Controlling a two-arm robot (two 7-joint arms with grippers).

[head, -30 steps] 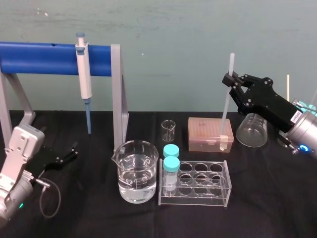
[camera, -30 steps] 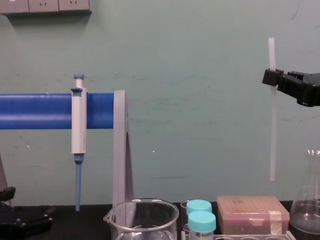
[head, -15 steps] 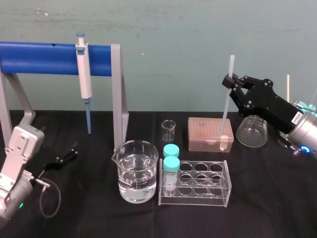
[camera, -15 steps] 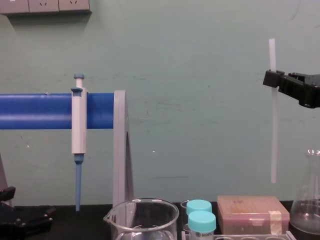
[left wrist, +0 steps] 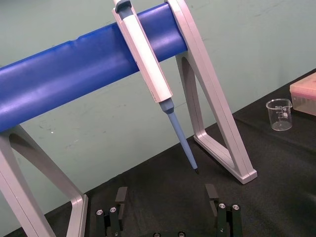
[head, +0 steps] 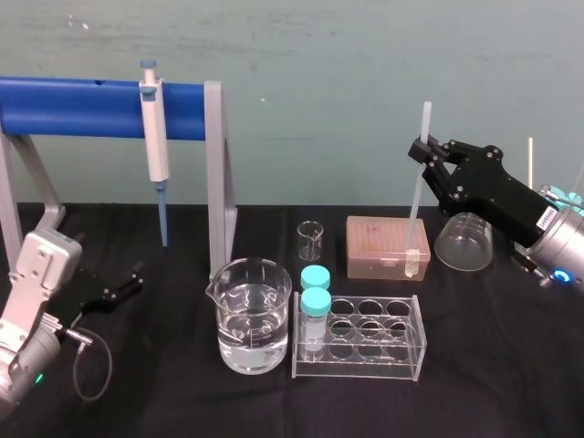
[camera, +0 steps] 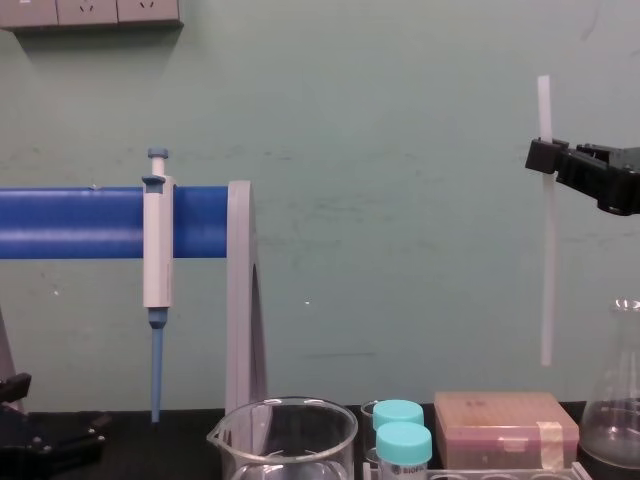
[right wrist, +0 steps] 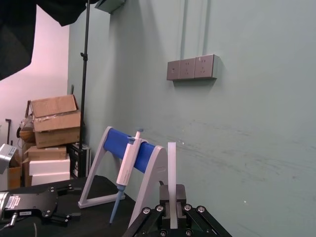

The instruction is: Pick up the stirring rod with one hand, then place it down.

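Note:
The stirring rod [head: 419, 173] is a thin translucent white rod hanging upright in the air above the pink tip box [head: 387, 246]. My right gripper [head: 423, 151] is shut on the rod near its upper end. The chest view shows the rod [camera: 546, 260] vertical, its lower end well above the box, with the black right gripper [camera: 544, 155] clamped on it. In the right wrist view the rod [right wrist: 172, 168] rises from between the shut fingers. My left gripper [head: 128, 282] rests low at the table's left, fingers [left wrist: 121, 195] spread open.
A blue-barred stand [head: 109, 108] with a hanging pipette [head: 155, 146] stands at the back left. A water beaker [head: 251, 315], a small beaker [head: 310, 239], a tube rack [head: 360, 338] with two teal-capped tubes and a flask [head: 464, 239] crowd the middle and right.
The rod and right gripper have shifted only slightly over the last second and hold almost still. The left arm has not moved.

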